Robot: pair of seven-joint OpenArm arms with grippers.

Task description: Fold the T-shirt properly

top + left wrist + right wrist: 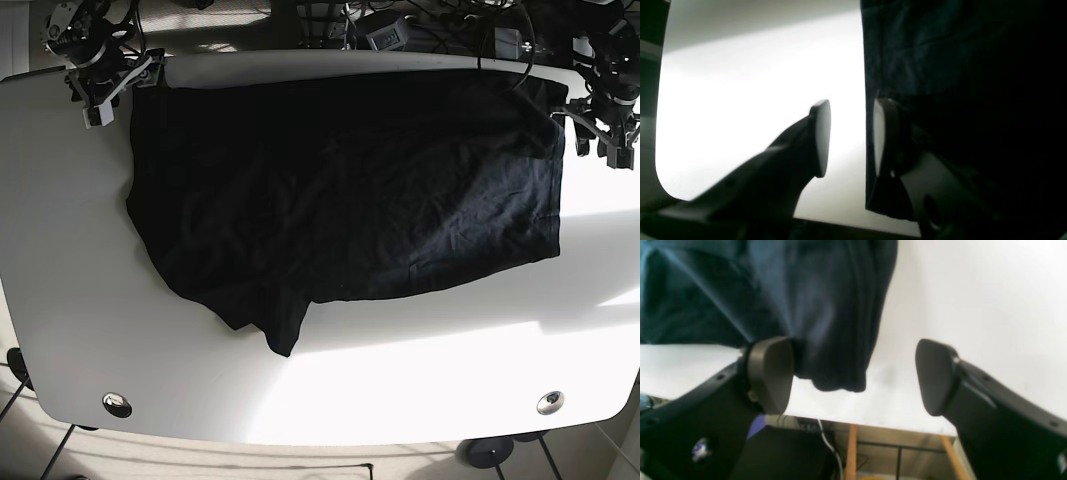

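Observation:
A black T-shirt [340,190] lies spread over the far half of the white table [400,380], rumpled, with a flap hanging toward the front at its lower left. My right gripper [108,92] is at the shirt's far left corner. In the right wrist view it [853,375] is wide open, with a bunched shirt corner [836,340] between the fingers, touching the left pad [770,373]. My left gripper [600,135] is at the shirt's far right edge. It [850,136] is open, and the cloth edge [940,66] runs alongside the right pad [878,136].
Cables and equipment [390,25] crowd the table's back edge. Two metal grommets [117,404] [549,402] sit near the front corners. The table edge, with wooden legs [851,453] below it, shows in the right wrist view.

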